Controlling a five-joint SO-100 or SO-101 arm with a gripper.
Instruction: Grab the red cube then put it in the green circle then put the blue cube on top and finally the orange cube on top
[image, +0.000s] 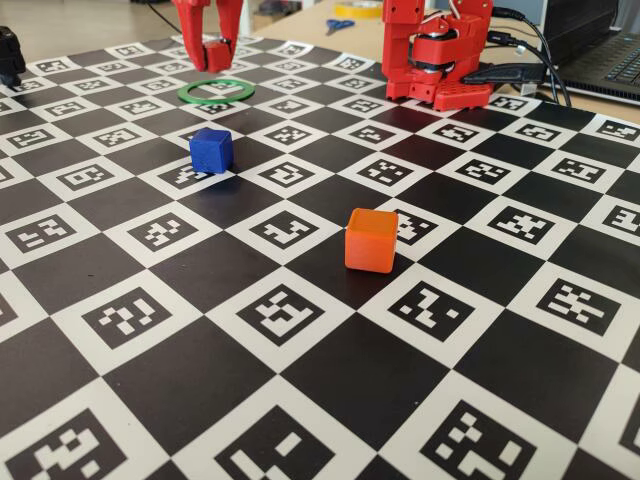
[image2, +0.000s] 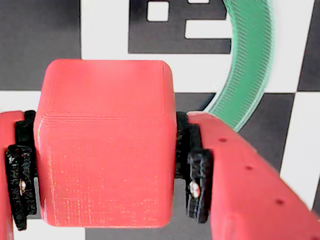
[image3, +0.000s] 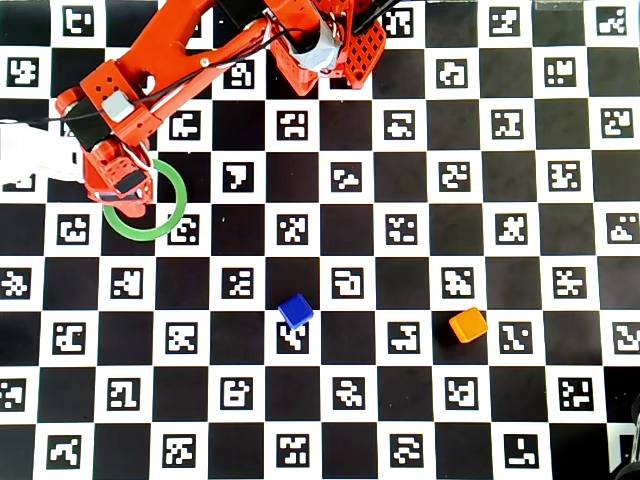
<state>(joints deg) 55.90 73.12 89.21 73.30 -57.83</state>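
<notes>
My gripper (image2: 105, 170) is clamped on the red cube (image2: 105, 150): in the wrist view a black pad (image2: 196, 175) presses each side face and the cube fills the gap between them. Just beyond my fingertips, an arc of the green ring (image2: 250, 60) curves away to the right, so the cube is not yet centred in it, as far as I can judge.

Farther out, the blue cube (image3: 295, 311) sits well apart from my fingers on the checkered mat (image3: 400, 280), and the orange cube (image3: 468, 325) farther still.

So the first grab looks done; placing red, then stacking blue and orange, remains.

The overhead view shows my arm over the ring's edge (the held cube is hidden there), while the fixed view shows the cube (image: 218, 55) behind the ring (image: 216, 92).
</notes>
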